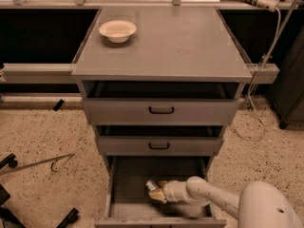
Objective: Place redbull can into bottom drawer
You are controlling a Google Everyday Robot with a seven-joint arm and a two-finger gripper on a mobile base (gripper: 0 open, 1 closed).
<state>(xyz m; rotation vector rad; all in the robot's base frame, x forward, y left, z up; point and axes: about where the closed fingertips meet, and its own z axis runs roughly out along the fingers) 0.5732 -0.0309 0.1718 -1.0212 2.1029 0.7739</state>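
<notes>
The bottom drawer (124, 196) is pulled open, a deep grey tray below two drawers with black handles. The redbull can (152, 185), small and silver, is inside it, low over the grey floor near the middle. My gripper (156, 192) reaches into the drawer from the lower right and is shut on the can, its cream fingers (158, 198) around the can's near end. Whether the can touches the floor I cannot tell.
A cream bowl (117, 30) sits on the cabinet top at the back left. The top drawer (161, 110) and middle drawer (159, 146) are slightly open. My white arm (213, 198) crosses the drawer's right side. Cables hang at right; metal bits lie on the floor at left.
</notes>
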